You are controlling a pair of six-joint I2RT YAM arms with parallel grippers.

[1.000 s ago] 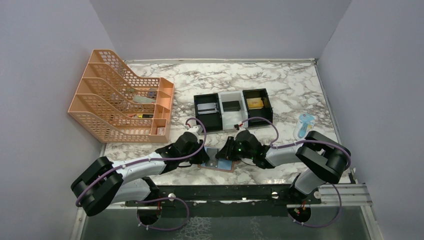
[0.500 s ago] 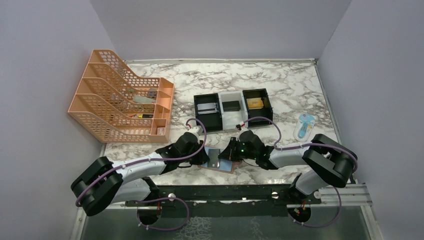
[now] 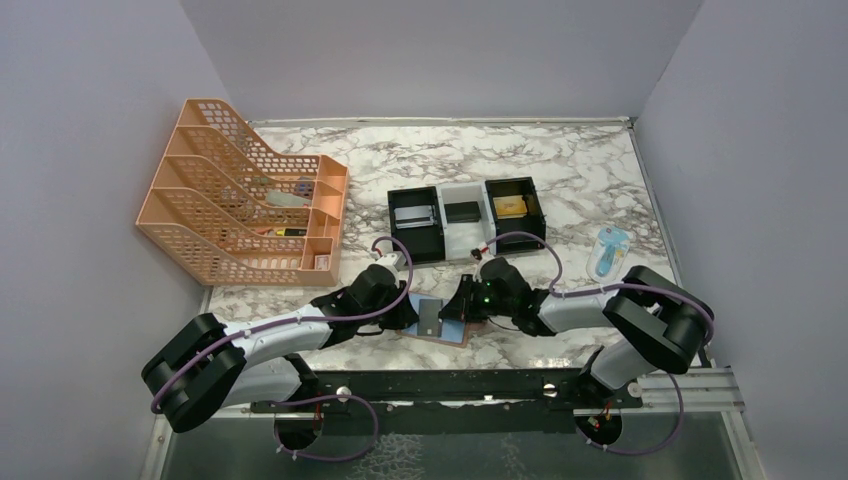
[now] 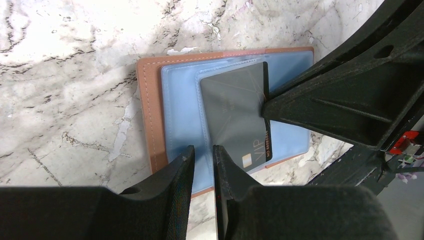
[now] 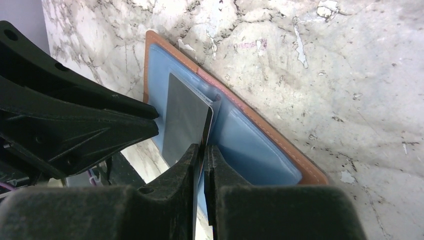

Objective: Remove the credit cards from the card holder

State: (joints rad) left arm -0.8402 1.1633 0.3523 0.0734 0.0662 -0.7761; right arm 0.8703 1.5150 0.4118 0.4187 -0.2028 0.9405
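Observation:
The card holder (image 4: 150, 110) lies open on the marble, tan-brown leather with a light-blue lining (image 5: 260, 145). A grey credit card (image 4: 235, 110) marked VIP sticks partway out of its pocket. My right gripper (image 5: 204, 147) is shut on this card's (image 5: 185, 120) edge. My left gripper (image 4: 204, 152) has its tips on the blue lining beside the card, jaws a narrow gap apart with nothing between them. From above, the left gripper (image 3: 408, 312) and the right gripper (image 3: 455, 308) meet over the card holder (image 3: 455, 333) near the table's front edge.
A black-and-white three-compartment tray (image 3: 466, 220) stands behind the grippers. An orange mesh file rack (image 3: 245, 195) fills the back left. A small blue-and-white item (image 3: 608, 250) lies at the right. The black mounting rail (image 3: 450, 385) runs along the near edge.
The right gripper's jaws have closed on the card, and more of the dark card shows over the holder than a second ago. The left arm has not moved.

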